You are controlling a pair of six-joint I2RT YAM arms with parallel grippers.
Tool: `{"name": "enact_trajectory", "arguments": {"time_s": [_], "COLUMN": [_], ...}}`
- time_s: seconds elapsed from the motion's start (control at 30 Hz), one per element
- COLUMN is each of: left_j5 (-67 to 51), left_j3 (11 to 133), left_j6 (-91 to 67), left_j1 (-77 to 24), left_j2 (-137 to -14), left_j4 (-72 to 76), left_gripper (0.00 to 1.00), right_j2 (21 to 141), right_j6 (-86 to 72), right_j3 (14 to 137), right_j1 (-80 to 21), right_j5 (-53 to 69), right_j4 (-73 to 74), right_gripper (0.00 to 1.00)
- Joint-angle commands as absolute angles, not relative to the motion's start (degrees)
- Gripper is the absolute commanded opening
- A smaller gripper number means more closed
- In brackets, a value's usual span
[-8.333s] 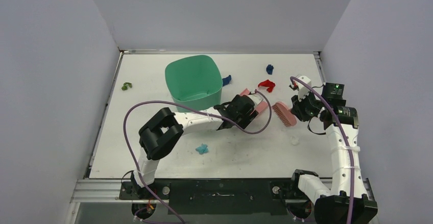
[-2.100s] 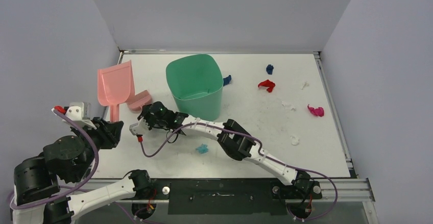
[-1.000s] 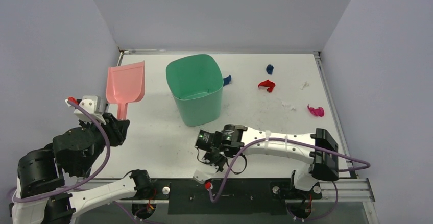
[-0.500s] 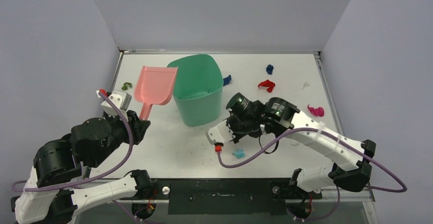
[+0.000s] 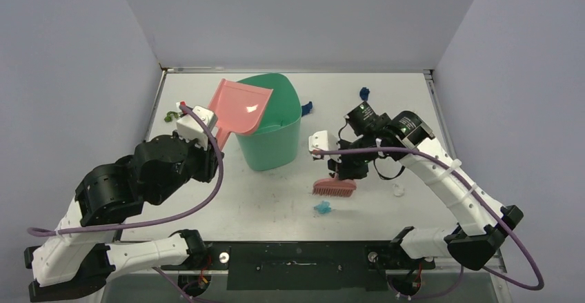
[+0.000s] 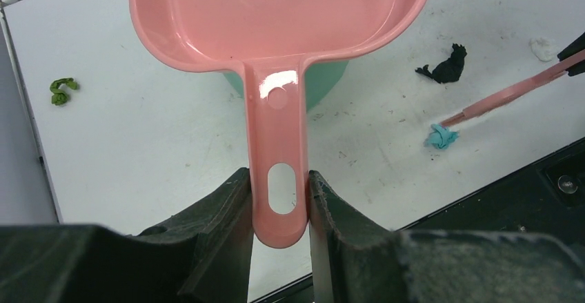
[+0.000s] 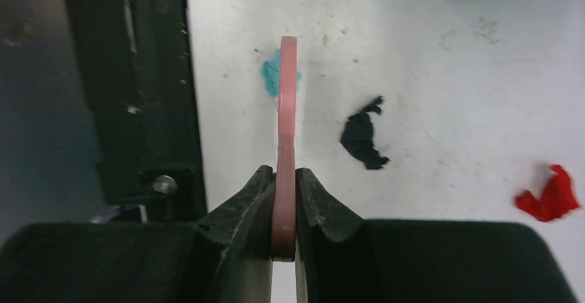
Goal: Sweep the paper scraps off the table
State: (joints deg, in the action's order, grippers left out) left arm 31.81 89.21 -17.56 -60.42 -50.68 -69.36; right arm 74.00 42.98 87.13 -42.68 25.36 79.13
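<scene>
Top external shows the left tool [image 6: 279, 194] clamped on the dustpan [image 5: 241, 106] handle above the bin [image 5: 272, 148], the right tool [image 7: 284, 186] shut thin on the brush [image 5: 334, 188] beside a teal scrap [image 5: 321, 208], other scraps [image 7: 362, 141] strewn across the desk [image 5: 262, 199]: likely featherlight soft wads, better swept than pinched.

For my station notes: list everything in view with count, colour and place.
bin: one, green, far half of table
dustpan: one, pink, raised over bin
brush: one, pink, beside teal scrap
teal scrap: one, teal, near front edge
black scrap: one, black, by brush
red scrap: one, red, near black scrap
olive scrap: one, olive green, far left
blue scraps: two, dark blue, right of bin
table: one, white, underneath
left gripper: one, black, shut on dustpan
right gripper: one, black, shut on brush
</scene>
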Motion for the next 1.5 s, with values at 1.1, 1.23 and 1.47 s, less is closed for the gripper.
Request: {"name": "enact_trajectory", "arguments": {"time_s": [1.1,1.23,1.47], "left_j5": [18.03,18.56,21.15], "left_j3": [90.35,91.27,88.22], "left_j6": [-6.86,-7.22,-8.87], "left_j1": [-79.35,-81.64,-84.77], "left_j2": [-58.95,-59.48,-64.71], "left_j4": [-73.11,-73.60,-76.70], "left_gripper": [0.00,0.00,0.00], "right_j2": [94.27,92.73,87.55], "right_j6": [47.50,31.76,-8.98], "right_j3": [97.30,99.29,78.48], "right_j1": [-3.46,-3.22,-7.68], "right_j5": [54.45,55.04,41.65], "right_j4": [80.06,64.09,2.49], "right_gripper": [0.05,0.05,0.05]}}
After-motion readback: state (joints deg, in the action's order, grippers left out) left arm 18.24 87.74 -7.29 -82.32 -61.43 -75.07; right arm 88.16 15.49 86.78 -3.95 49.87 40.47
